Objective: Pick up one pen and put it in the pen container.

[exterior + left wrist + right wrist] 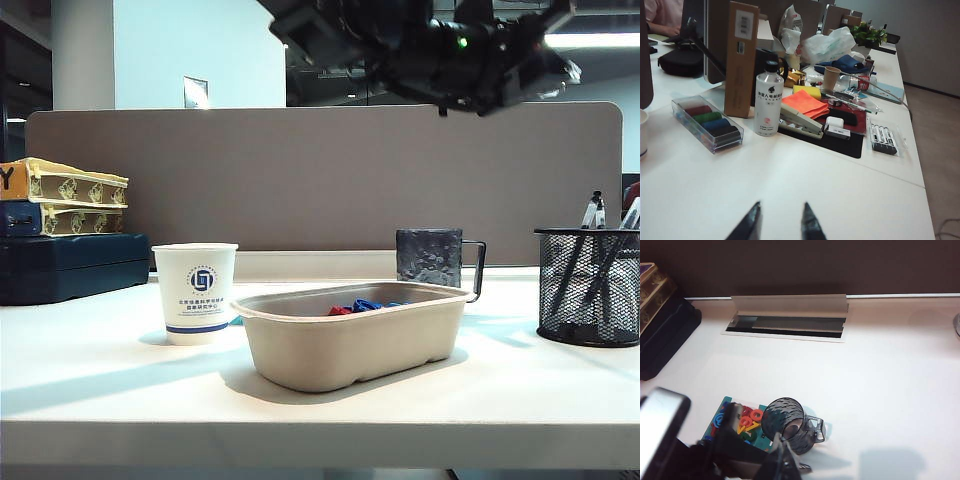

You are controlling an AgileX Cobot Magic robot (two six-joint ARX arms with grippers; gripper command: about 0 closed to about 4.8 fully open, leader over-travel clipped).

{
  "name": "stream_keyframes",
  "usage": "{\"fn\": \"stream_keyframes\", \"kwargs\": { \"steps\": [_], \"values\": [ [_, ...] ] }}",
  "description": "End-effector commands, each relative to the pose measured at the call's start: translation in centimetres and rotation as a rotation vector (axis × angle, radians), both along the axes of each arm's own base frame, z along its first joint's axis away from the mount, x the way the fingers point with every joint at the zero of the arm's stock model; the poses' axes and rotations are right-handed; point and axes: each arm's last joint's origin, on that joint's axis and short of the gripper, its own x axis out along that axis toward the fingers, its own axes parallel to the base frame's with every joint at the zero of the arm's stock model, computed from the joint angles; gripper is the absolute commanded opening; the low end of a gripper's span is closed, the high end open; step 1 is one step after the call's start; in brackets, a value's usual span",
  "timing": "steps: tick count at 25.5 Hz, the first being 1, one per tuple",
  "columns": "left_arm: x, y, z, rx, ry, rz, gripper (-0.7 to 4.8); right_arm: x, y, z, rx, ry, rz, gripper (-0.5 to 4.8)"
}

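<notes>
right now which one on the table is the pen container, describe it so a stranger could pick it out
Start at the beige tray in the middle of the white table and look to the far right edge of the exterior view. The pen container stands there, a black wire-mesh cylinder with pens sticking out of it. Unlike the dark mug with a handle and the white paper cup, you can see through its wall.

The left gripper (781, 225) hangs above the desk with its two dark fingertips spread apart and nothing between them. The right gripper (782, 460) is closed, its dark fingers pressed together. In the exterior view, dark arm hardware (440, 50) hangs overhead.
</notes>
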Motion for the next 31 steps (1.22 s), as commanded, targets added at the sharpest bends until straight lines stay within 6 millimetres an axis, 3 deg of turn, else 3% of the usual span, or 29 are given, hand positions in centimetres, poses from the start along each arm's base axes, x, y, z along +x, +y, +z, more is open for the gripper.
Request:
{"fn": "stream_keyframes", "kwargs": {
  "steps": [1,8,11,16,18,24,31],
  "values": [
    [0.4,2.2,2.4,0.033,0.014,0.032,0.93,-0.1,0.0,0.5,-0.006,-0.03,0.001,-0.06],
    [1.1,5.7,4.9,0.086,0.067,0.09,0.84,-0.1,0.0,0.6,-0.007,-0.046,0.001,-0.06],
    [1.1,7.3,5.7,0.162,0.051,0.11,0.48,-0.4,0.0,0.9,-0.009,-0.059,0.001,-0.06],
    [0.0,8.6,7.4,0.241,-0.015,0.137,0.4,-0.7,0.0,1.1,-0.011,-0.072,-0.002,0.17],
    [-0.5,9.4,8.4,0.248,-0.027,0.16,-0.08,-0.7,0.1,1.1,-0.01,-0.071,-0.002,0.34],
    [-1.9,11.3,11.1,0.245,-0.035,0.19,-0.06,-0.8,0.1,1.1,-0.007,-0.068,0.006,0.35],
    [-4.3,15.0,14.2,0.311,-0.116,0.277,-0.06,-3.0,0.2,2.6,-0.05,-0.15,0.004,0.3]
  ]
}}
